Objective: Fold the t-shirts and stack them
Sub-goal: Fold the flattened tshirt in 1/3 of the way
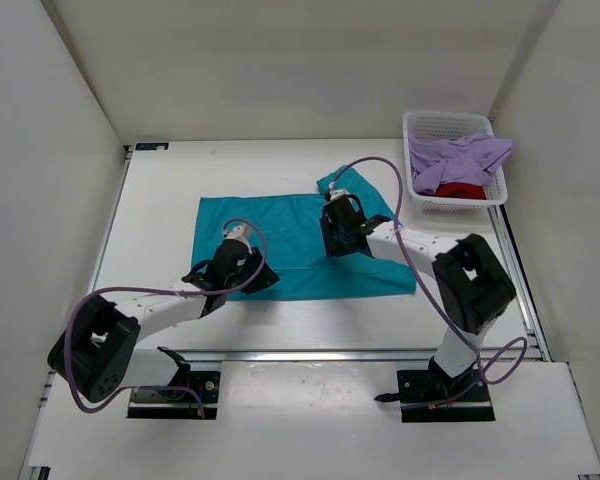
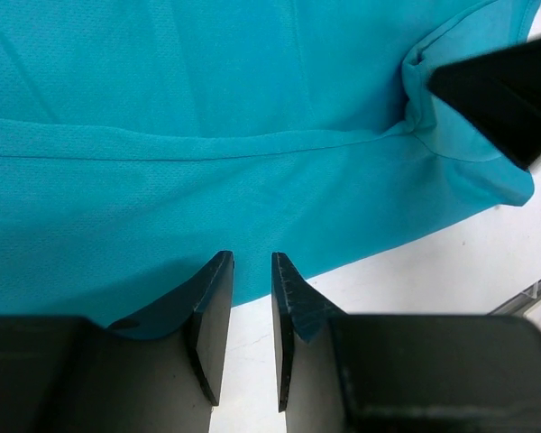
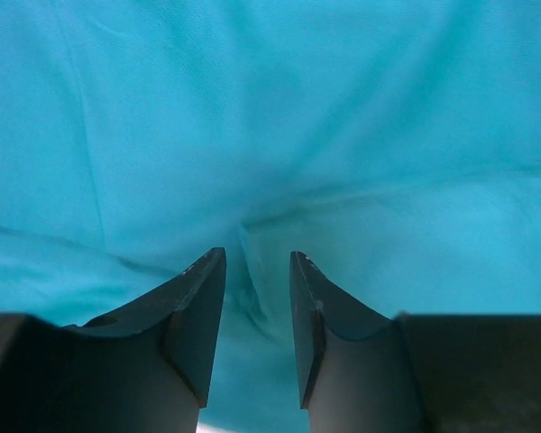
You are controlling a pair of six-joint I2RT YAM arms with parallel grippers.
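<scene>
A teal t-shirt (image 1: 290,225) lies spread flat in the middle of the table. My left gripper (image 1: 250,275) sits low at its near-left hem, open. In the left wrist view the left gripper (image 2: 251,257) has only bare table and the hem of the teal t-shirt (image 2: 207,90) between its fingers. My right gripper (image 1: 330,232) hovers over the shirt's right half, open. In the right wrist view the right gripper (image 3: 257,257) straddles a small raised pucker of the teal t-shirt (image 3: 298,108). A lavender t-shirt (image 1: 460,158) and a red t-shirt (image 1: 462,190) lie in the basket.
A white lattice basket (image 1: 412,150) stands at the back right corner of the table. White walls close in the table on the left, back and right. The right gripper's black finger (image 2: 496,90) shows in the left wrist view near the shirt's folded sleeve.
</scene>
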